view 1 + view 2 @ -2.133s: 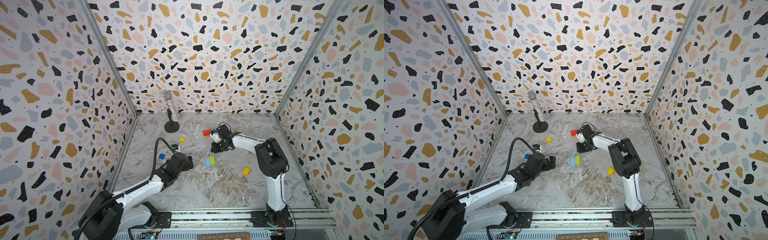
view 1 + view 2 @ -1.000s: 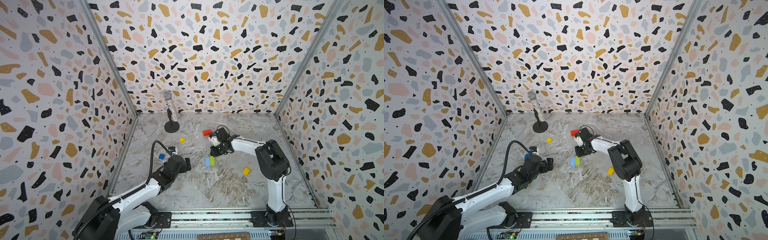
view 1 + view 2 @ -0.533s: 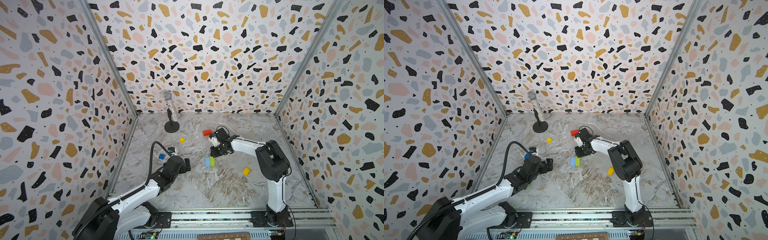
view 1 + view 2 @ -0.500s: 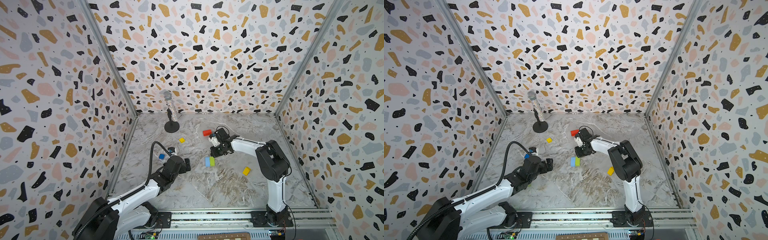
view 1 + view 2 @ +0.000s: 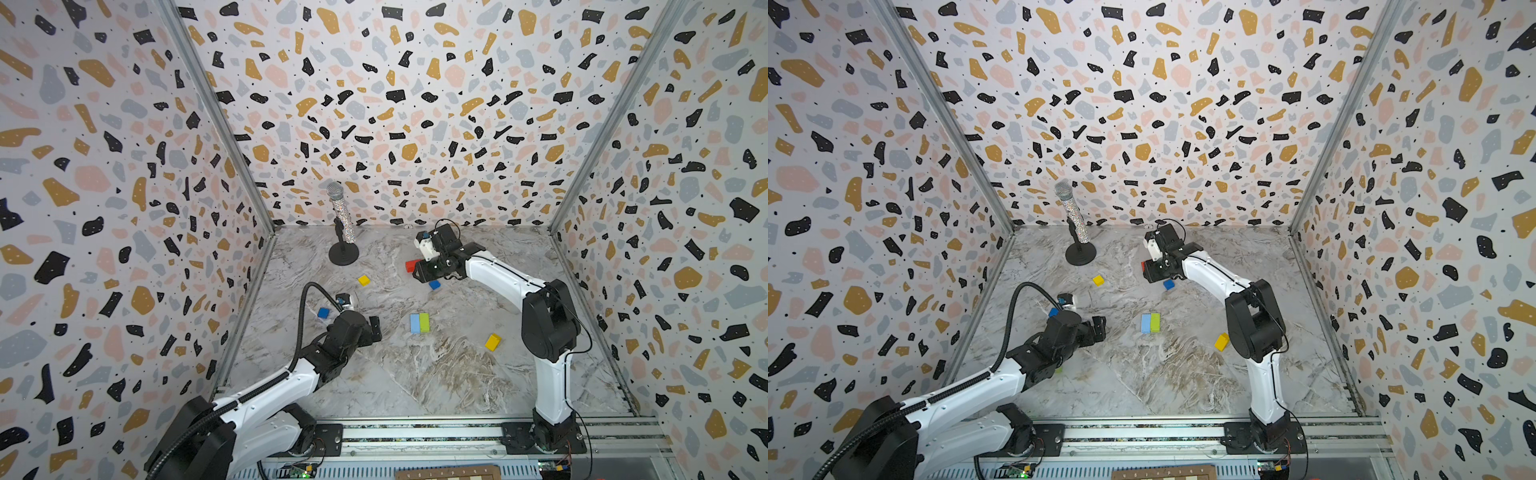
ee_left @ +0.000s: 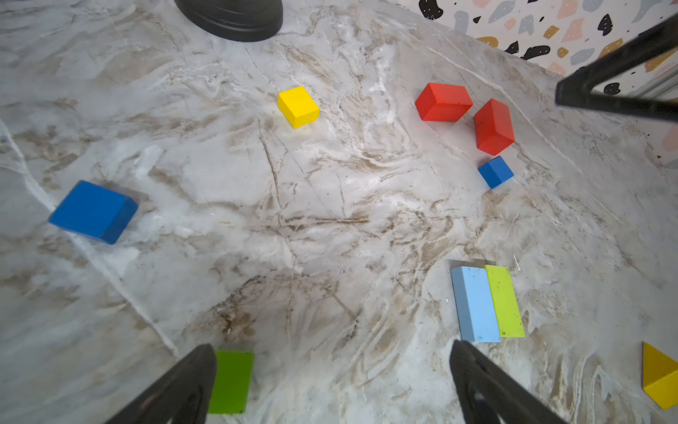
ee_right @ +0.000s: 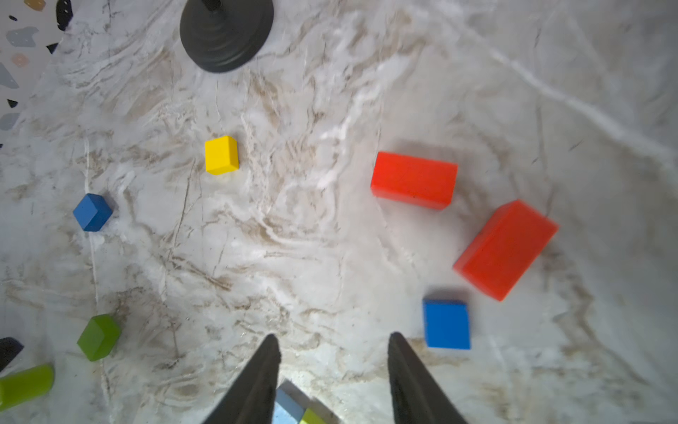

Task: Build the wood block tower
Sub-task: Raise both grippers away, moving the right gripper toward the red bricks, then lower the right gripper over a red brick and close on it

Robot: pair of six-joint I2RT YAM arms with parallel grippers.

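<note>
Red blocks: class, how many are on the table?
2. One red block lies nearer the microphone stand; the other red block lies beside it, apart, by a blue cube. Others may be hidden.

You get bright, even, diffuse light in both top views, with only faint, soft shadows on the grey marble-patterned tabletop (image 5: 415, 374). Your right wrist view is blurred: the red wooden brick (image 7: 414, 180) looks smeared. Your left wrist view is sharp.

Wood blocks (image 6: 298, 106): ten. Microphone (image 5: 344, 220): one. Arms (image 5: 498, 276): two.
</note>
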